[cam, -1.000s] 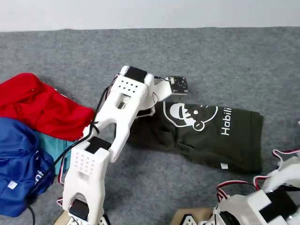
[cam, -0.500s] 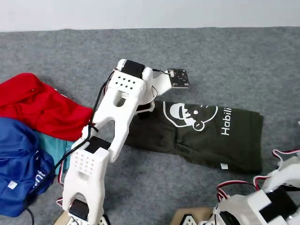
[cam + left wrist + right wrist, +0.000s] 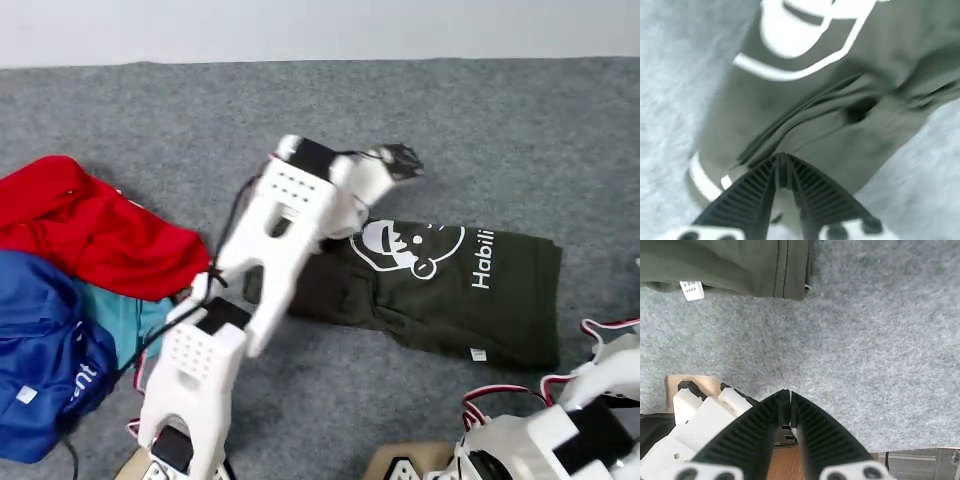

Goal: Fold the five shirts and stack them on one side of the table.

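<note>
Left wrist view, left gripper (image 3: 783,159) clenched over creased olive shirt (image 3: 840,100), right gripper (image 3: 790,394) clenched above felted grey table (image 3: 880,340).

Table (image 3: 520,120) under a grey, felt-like covering, coarse nap, running across the whole high view. Far edge straight. Beyond it a pale, plain band (image 3: 320,30), probably a wall; no seam, window or fixture on it. Near edge: tan wooden board (image 3: 388,462) lying on the covering. Right wrist view: the same wood (image 3: 673,382) against the grey, and a dim strip (image 3: 920,464) past the table edge, too dark to identify. Light even and diffuse, shadows soft.
</note>
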`<state>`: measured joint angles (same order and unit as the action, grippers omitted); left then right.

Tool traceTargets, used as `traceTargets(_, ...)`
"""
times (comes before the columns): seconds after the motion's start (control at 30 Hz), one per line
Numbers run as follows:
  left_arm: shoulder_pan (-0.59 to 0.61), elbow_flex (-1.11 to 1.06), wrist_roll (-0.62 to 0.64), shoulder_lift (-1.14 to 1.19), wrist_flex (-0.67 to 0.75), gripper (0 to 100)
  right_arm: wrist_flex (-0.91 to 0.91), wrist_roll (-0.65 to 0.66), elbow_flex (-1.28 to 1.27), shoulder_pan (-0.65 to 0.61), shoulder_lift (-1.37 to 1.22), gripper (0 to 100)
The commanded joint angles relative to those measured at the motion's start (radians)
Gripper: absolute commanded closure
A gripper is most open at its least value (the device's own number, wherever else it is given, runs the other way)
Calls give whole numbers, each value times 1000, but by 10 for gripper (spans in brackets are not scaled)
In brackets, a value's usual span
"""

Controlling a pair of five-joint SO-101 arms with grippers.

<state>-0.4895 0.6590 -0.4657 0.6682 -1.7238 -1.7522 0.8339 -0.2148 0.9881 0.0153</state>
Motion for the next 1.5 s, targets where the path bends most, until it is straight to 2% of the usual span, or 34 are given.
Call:
traceTargets(0.0, -104, 33, 58, -18, 17, 997, -28, 9, 11, 4, 54, 987)
traceTargets(0.23, -186, 38, 87, 176, 29, 997, -28, 17, 11, 4, 54, 987)
traceTargets(0.4, -209, 45, 91, 275, -5, 997, -28, 74, 11, 7, 54, 987)
traceTargets(0.53, -252, 61, 91, 265, -31, 997, -28, 74, 11, 12, 54, 987)
traceTargets(0.77, -288, 54, 92, 106, -31, 997, -31, 74, 11, 16, 56, 987)
traceTargets(1.13, -109, 19, 137, -37, -31, 997, -33, 75, 11, 25, 139, 987)
traceTargets(1.47, 109, -16, 342, -318, -31, 997, -38, 49, 3, -22, 165, 987)
